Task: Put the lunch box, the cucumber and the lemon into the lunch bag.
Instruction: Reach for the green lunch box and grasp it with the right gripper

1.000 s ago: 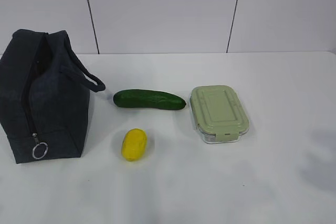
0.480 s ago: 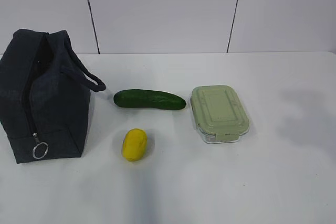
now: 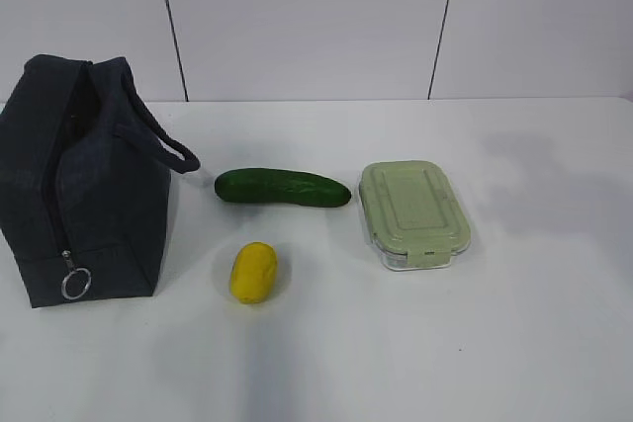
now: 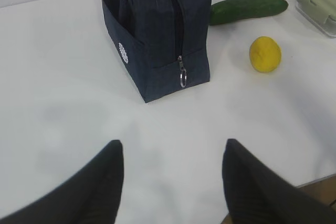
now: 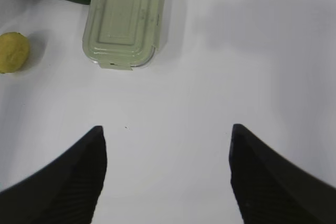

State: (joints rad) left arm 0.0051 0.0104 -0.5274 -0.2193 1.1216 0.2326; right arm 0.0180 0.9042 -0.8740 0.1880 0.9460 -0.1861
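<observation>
- The lunch bag [image 3: 84,180] is stood at the left of the tabletop [image 3: 534,343].
- To its right are laid the cucumber [image 3: 282,188], with the lemon [image 3: 254,272] nearer, and the lunch box [image 3: 411,212].
- The left pincer [image 4: 170,179] and right pincer [image 5: 168,174] are held apart, empty.

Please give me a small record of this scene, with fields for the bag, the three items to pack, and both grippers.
lunch bag: upright at table left, zipper looks open, ring pull hangs low
cucumber: lying on table, right of bag
lemon: on table, in front of cucumber
lunch box: on table, lid on, right of cucumber
packed so far: nothing
left gripper: open, empty, facing bag
right gripper: open, empty, near lunch box
</observation>
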